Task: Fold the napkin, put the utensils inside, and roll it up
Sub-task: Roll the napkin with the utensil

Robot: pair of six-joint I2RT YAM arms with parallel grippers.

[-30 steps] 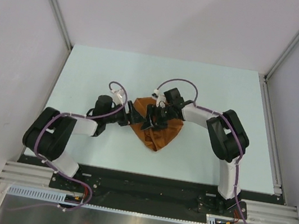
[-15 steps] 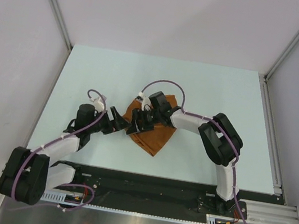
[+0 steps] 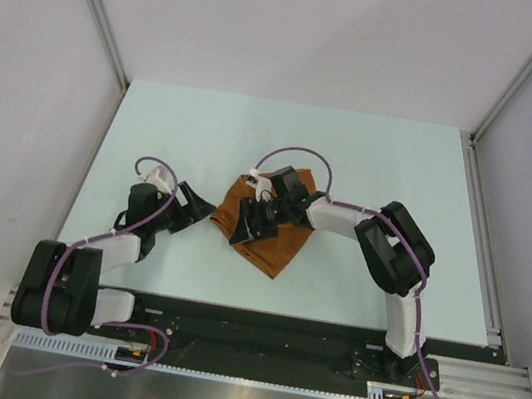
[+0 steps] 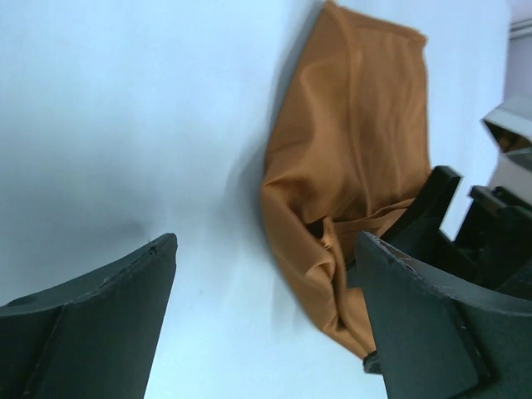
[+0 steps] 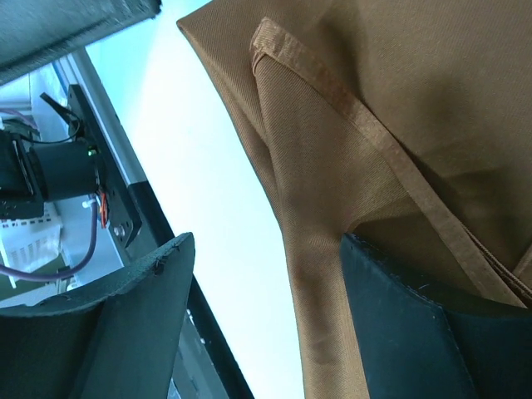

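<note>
The rust-brown napkin (image 3: 279, 242) lies bunched in loose folds at mid-table. It also shows in the left wrist view (image 4: 357, 141) and in the right wrist view (image 5: 399, 91), where a hemmed edge runs across it. My right gripper (image 3: 248, 225) hangs open over the napkin's left part; in its own view (image 5: 266, 249) one finger (image 5: 416, 332) overlaps the cloth and the other is over bare table. My left gripper (image 3: 204, 206) stands open just left of the napkin, apart from it (image 4: 266, 274). No utensils are in sight.
The pale table (image 3: 373, 166) is walled by grey panels on three sides. A black base rail (image 3: 255, 330) and metal frame run along the near edge. In the left wrist view the right gripper's black fingers (image 4: 436, 204) stand by the napkin's right side.
My left arm has drawn back to the left, away from the napkin. The right gripper has shifted left across the cloth. Both jaws opened a little wider. The napkin lies flatter.
</note>
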